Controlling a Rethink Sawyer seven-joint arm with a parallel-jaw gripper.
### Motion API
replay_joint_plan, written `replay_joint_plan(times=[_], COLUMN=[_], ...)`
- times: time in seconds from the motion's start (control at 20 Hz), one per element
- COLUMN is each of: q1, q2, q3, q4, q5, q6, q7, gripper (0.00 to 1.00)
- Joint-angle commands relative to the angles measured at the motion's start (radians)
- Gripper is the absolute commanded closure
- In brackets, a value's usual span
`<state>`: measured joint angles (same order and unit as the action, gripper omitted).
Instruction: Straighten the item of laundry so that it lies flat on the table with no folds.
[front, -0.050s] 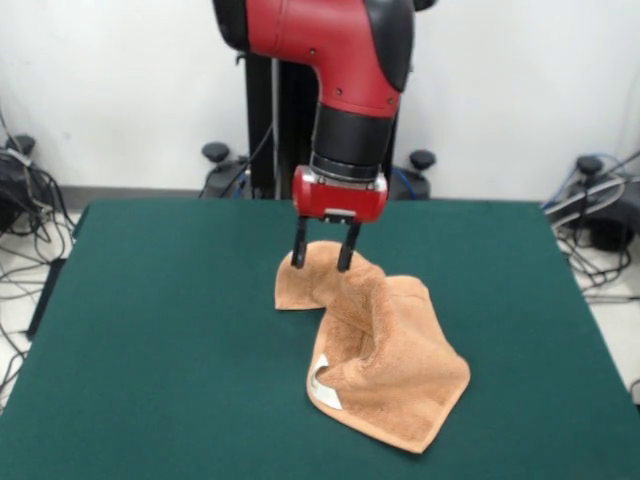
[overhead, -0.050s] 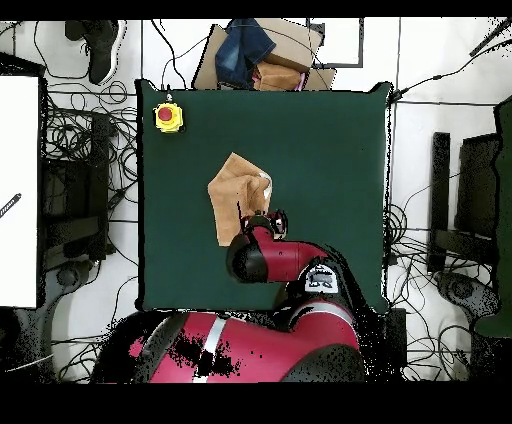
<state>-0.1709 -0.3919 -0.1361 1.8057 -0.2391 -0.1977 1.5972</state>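
Observation:
The item of laundry (front, -0.050s: 375, 345), a tan-orange towel, lies crumpled in the middle of the green table (front, -0.050s: 150, 330). A raised ridge runs along it and a folded-over corner shows a white label (front, -0.050s: 324, 386). My gripper (front, -0.050s: 322, 258) hangs over the towel's near end, open. Its two black fingers (front, -0.050s: 299, 252) stand apart, with the tips well above the cloth. In the overhead view the towel (overhead, -0.050s: 232, 192) sits left of the table's (overhead, -0.050s: 330, 150) centre, and the gripper (overhead, -0.050s: 263, 222) covers its near edge.
A yellow box with a red button (overhead, -0.050s: 168, 117) stands on a table corner. Cables and equipment (front, -0.050s: 600, 210) lie on the floor around the table. Boxes and a blue cloth (overhead, -0.050s: 255, 50) sit past the table's far edge in the overhead view.

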Motion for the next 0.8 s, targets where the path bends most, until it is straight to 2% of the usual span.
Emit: replay_joint_plan(times=[0.05,0.2,0.45,0.8], q1=[-0.062,-0.083,-0.087,-0.027], q2=[0.031,0.088,0.099,0.183], q3=[0.065,0.070,0.070,-0.001], q4=[-0.039,-0.077,-0.087,-0.097], q5=[-0.068,-0.089,-0.092,-0.030], q6=[-0.038,-0.084,-0.079,-0.192], q7=[0.121,0.119,0.124,0.149], gripper=[0.00,0.00,0.00,0.00])
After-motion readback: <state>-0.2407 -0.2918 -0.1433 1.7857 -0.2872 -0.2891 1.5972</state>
